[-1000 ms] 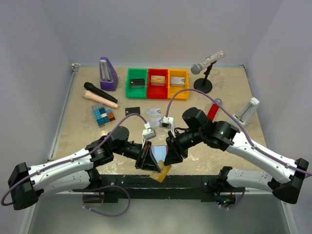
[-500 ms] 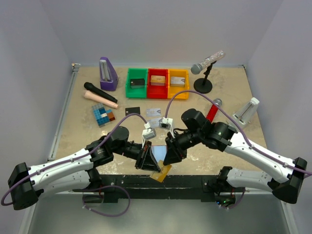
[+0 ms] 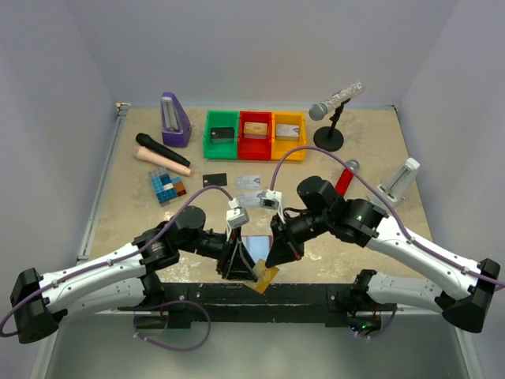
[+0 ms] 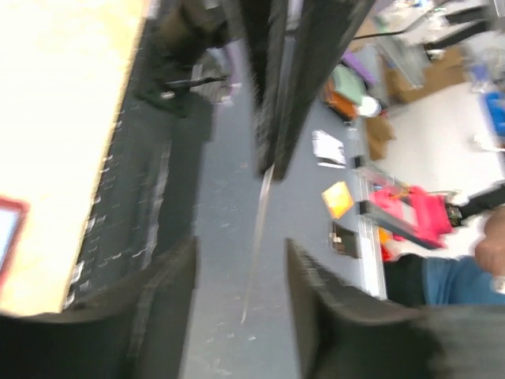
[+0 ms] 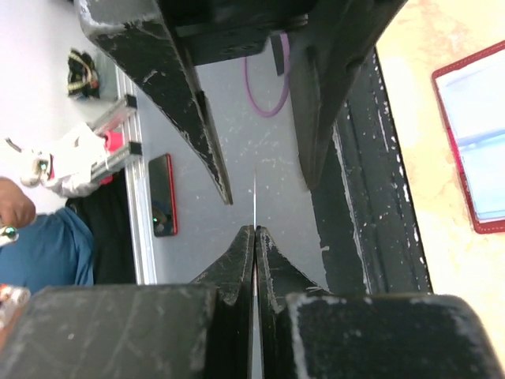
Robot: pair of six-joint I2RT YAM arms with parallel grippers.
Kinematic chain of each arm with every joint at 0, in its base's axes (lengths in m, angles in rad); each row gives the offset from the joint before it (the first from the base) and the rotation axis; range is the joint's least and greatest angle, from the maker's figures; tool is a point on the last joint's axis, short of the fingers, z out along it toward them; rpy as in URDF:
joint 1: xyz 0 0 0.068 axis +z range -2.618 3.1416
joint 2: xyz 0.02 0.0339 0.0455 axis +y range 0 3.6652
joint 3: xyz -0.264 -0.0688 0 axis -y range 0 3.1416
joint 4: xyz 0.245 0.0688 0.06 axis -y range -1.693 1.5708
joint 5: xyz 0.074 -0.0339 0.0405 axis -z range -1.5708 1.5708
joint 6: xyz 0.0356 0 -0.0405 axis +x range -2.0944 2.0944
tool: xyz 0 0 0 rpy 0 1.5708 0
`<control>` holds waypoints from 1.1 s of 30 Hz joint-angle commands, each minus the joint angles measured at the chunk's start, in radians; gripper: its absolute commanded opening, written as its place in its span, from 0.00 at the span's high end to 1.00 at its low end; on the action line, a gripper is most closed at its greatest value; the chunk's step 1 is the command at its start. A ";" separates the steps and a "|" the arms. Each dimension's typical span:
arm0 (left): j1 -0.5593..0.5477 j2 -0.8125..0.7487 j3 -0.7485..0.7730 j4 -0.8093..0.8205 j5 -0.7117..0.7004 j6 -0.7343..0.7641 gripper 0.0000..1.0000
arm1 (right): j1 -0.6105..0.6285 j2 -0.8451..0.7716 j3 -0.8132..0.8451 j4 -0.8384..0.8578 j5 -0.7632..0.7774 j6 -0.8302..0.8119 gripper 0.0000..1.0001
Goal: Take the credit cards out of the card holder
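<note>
The dark-red card holder (image 3: 256,245) lies open on the table between my two grippers, its pale blue pockets facing up; its corner shows in the right wrist view (image 5: 473,142). My right gripper (image 3: 279,254) (image 5: 254,229) is shut on a gold-orange credit card (image 3: 266,277), which appears edge-on as a thin line (image 5: 255,197) (image 4: 257,229). The left gripper (image 3: 237,264) (image 4: 241,245) is open, its fingers standing on either side of that card without touching it. A black card (image 3: 214,179) and silvery cards (image 3: 248,182) lie flat further back.
Green (image 3: 222,134), red (image 3: 255,133) and yellow (image 3: 289,133) bins stand at the back, beside a purple metronome (image 3: 174,120). A black microphone (image 3: 162,150) and coloured blocks (image 3: 166,186) lie left. A microphone on a stand (image 3: 331,106), a red microphone (image 3: 345,180) and a white device (image 3: 398,180) are right.
The left gripper has opened and let go of the gold-orange card. The right gripper has closed on that card. The left arm shifted slightly.
</note>
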 commanded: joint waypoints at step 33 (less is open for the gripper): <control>0.146 -0.645 -0.122 -0.515 -0.752 -0.106 0.23 | -0.652 0.720 0.235 0.393 0.418 0.396 1.00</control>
